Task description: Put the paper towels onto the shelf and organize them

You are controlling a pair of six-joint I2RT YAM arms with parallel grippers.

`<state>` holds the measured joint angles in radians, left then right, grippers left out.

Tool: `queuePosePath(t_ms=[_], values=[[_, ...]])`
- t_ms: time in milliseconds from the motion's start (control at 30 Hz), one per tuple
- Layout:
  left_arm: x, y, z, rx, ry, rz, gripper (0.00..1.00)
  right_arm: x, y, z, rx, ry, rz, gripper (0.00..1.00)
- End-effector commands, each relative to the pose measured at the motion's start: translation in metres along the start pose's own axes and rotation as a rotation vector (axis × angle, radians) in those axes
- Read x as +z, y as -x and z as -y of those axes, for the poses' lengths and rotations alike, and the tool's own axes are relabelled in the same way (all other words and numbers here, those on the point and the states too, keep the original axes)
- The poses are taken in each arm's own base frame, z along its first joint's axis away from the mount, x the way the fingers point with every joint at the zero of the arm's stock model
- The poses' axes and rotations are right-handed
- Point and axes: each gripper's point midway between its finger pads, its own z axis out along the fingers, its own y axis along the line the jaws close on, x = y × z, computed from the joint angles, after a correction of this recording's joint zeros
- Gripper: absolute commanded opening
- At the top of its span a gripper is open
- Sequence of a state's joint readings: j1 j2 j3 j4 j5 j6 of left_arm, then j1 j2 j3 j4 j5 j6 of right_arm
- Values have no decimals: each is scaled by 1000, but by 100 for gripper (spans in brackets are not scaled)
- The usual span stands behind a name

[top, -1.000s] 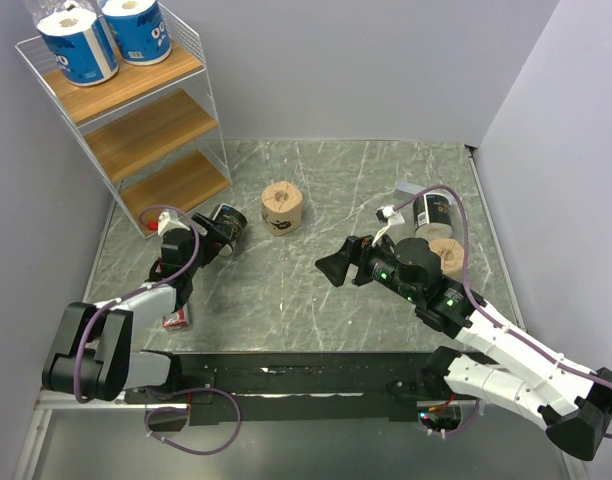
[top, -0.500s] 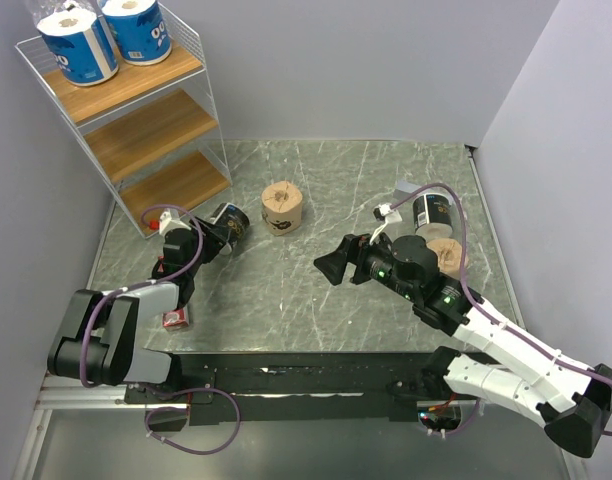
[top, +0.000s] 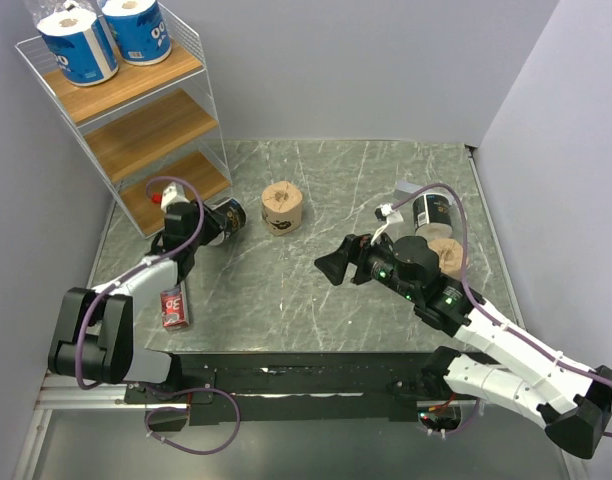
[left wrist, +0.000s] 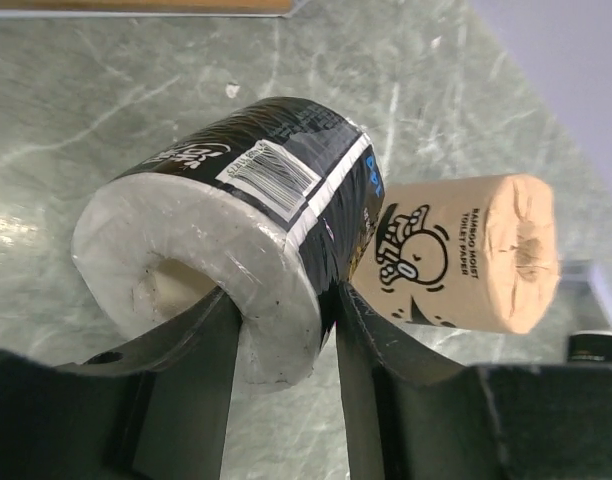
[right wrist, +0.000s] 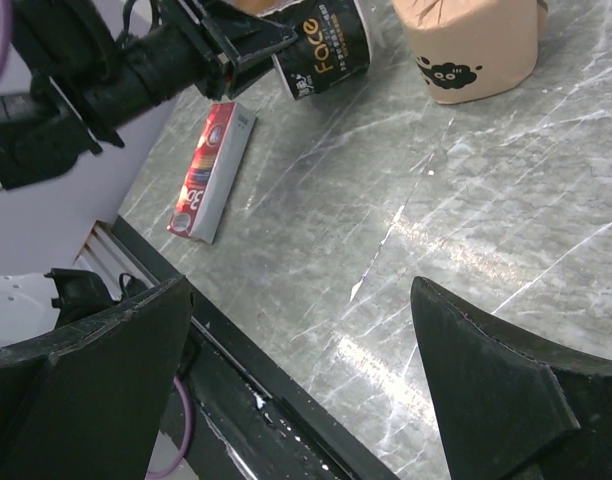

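The black roll (left wrist: 256, 190), pinched by one soft wall in the left gripper (left wrist: 281, 322) near the shelf (top: 174, 185), may be twisted loose or snagged on its wire, while the right gripper (right wrist: 301, 290) is held open.

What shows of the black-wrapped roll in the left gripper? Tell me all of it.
The black-wrapped roll is a short fat cylinder lying on its side, with its white paper end and hollow core towards the wrist camera. Its glossy black wrapper carries a barcode label and a white and blue band. The left gripper pinches its wall, one finger in the core and the other outside. It is over the table, near the shelf. Whether it touches the table cannot be told.
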<state>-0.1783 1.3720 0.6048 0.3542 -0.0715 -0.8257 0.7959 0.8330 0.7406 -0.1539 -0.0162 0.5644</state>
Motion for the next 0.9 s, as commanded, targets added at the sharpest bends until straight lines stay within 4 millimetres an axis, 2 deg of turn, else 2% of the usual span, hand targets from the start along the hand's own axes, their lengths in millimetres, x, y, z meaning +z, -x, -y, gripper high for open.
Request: queuePosePath(t_ms=[0,33,100,167,333,400,433,467,700,867], values=[[-2,22,4,139,108,-49,32,-14,20,-11,0,30,70,96],[-1,38,19,161,98,-35,31,-15,18,-9,4,28,67,96],[-5,37,14,228,151,-90,28,-19,20,-10,6,39,82,97],[-15,44,18,276,185,-125,29,-21,17,-8,9,40,83,97],[-37,58,23,420,228,-191,34,-27,13,-6,-4,39,82,97],[-37,56,18,482,276,-219,34,-28,13,-5,-6,38,82,97],[-38,59,22,501,283,-218,33,-27,14,-1,-5,19,92,97],[-37,52,16,526,308,-248,33,-27,13,-1,-5,18,91,97],[-26,31,17,643,356,-313,36,-30,10,1,7,19,88,97],[-17,18,8,703,405,-361,40,-33,12,4,-1,6,100,97]])
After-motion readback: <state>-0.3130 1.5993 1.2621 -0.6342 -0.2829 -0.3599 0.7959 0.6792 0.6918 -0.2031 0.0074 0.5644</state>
